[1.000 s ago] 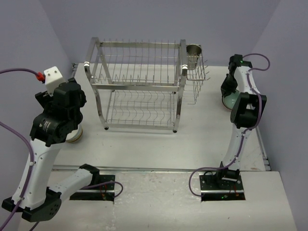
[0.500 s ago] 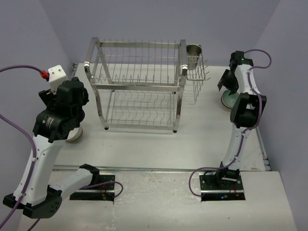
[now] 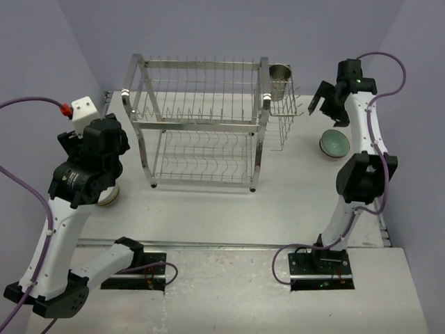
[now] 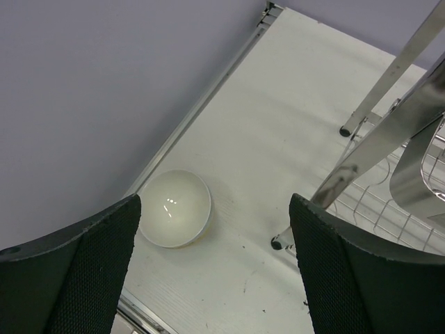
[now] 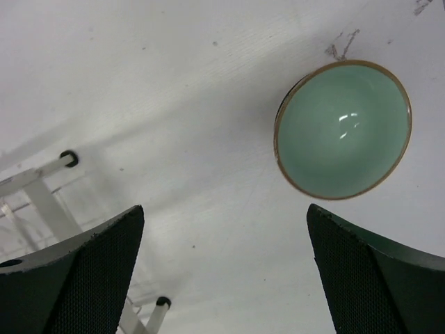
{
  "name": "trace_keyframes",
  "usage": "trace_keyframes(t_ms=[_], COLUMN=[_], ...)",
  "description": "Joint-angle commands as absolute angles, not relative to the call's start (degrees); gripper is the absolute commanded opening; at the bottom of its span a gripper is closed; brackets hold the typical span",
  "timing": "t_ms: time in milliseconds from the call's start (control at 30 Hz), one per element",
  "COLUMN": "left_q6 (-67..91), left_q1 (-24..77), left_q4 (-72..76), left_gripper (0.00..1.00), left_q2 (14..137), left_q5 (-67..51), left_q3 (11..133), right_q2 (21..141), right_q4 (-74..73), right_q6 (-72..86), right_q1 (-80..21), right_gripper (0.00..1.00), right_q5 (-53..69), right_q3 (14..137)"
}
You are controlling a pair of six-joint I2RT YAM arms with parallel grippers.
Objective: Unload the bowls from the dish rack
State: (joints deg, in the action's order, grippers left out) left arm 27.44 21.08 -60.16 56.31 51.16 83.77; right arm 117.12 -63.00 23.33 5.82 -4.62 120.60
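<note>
The dish rack (image 3: 198, 122) stands at the table's middle back, and both its tiers show only bare wire. A mint-green bowl (image 3: 334, 144) sits upright on the table to the rack's right. My right gripper (image 3: 324, 101) hangs open above and behind it. In the right wrist view the bowl (image 5: 342, 129) lies beyond the right fingertip, with nothing between the fingers of the right gripper (image 5: 224, 216). A white bowl (image 4: 174, 209) rests near the table's left edge. My left gripper (image 4: 214, 236) is open above it, and the left arm half hides this bowl (image 3: 108, 200) from the top.
A steel cup (image 3: 279, 80) stands in the wire side basket (image 3: 285, 118) on the rack's right end. A rack foot (image 4: 278, 242) is close to my left gripper's right finger. Another rack foot (image 5: 68, 158) shows left of my right gripper. Walls close both sides.
My right gripper opened, let go of the mint-green bowl on the table, and rose up and back from it. The left arm shifted slightly and stayed open.
</note>
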Motion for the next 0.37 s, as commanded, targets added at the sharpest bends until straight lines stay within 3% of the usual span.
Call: trace_keyframes(t_ms=[0, 333], left_q6=[26.5, 25.8], left_q1=[21.3, 21.3], left_q4=[-57.0, -56.9], left_gripper=[0.88, 0.88], left_q2=[54.3, 53.2], left_q5=[51.1, 49.0], left_q3=[82.0, 81.9], right_q2=[106.1, 82.2], right_q4=[-60.9, -54.7], right_q6=[23.9, 25.1], right_q1=[4.1, -3.3], right_gripper=[0.99, 0.99], right_q5=[-1.0, 2.7], right_q3=[115.2, 96.8])
